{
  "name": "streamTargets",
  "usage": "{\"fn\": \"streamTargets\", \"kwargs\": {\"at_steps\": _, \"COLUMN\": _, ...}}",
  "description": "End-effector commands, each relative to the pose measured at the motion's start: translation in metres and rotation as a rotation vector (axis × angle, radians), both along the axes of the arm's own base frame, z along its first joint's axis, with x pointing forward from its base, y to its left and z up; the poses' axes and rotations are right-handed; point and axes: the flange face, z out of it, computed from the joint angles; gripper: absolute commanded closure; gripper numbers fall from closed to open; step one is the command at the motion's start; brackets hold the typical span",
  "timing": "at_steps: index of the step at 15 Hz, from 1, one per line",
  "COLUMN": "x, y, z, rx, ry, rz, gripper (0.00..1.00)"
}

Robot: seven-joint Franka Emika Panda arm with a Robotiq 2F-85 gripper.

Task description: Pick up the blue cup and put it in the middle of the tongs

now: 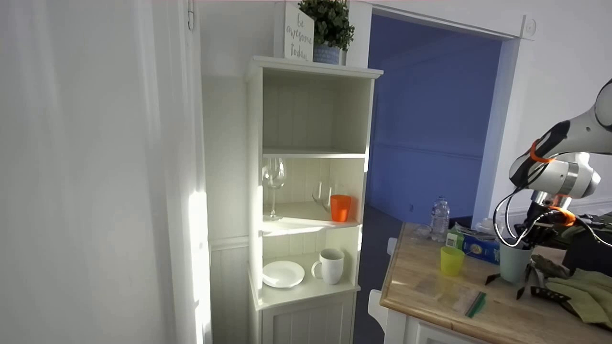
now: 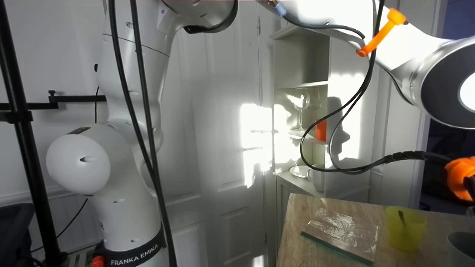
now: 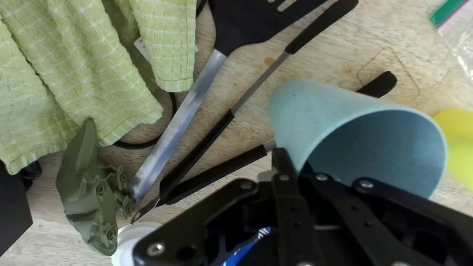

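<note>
Blue cup, pale and seemingly upright, has its near wall pinched by the gripper, one fingertip outside, one inside; in the wrist view the body runs up and right from the fingertips. From left to right: a light green dish towel, with a moulded green plastic piece below it; a black slotted spatula; the tongs, hinge at lower left, slim arms spreading rightward in a narrow V. Next comes the cup, its base seeming to fall between those arms: the upper arm passes just beside it, the lower one disappears behind it. In an exterior view, I see a dark tip on either side of the cup. Whether its base touches the wooden tabletop, I cannot tell. Farthest right are a yellow-green cup and a clear zip bag. I judge the placing nearly finished; the coming release turns on the base clearing that lower arm, or the cup could tip.
</note>
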Motion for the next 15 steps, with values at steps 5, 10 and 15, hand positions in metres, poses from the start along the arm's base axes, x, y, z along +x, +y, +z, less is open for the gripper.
{"fn": "streamTargets", "kwargs": {"at_steps": 5, "x": 0.002, "y": -0.022, "z": -0.002, "rx": -0.011, "ry": -0.018, "rz": -0.072, "gripper": 0.99}}
{"fn": "streamTargets", "kwargs": {"at_steps": 10, "x": 0.007, "y": -0.035, "z": -0.008, "rx": -0.017, "ry": -0.013, "rz": -0.108, "gripper": 0.99}}
{"fn": "streamTargets", "kwargs": {"at_steps": 15, "x": 0.014, "y": -0.046, "z": -0.014, "rx": -0.028, "ry": -0.012, "rz": -0.145, "gripper": 0.99}}
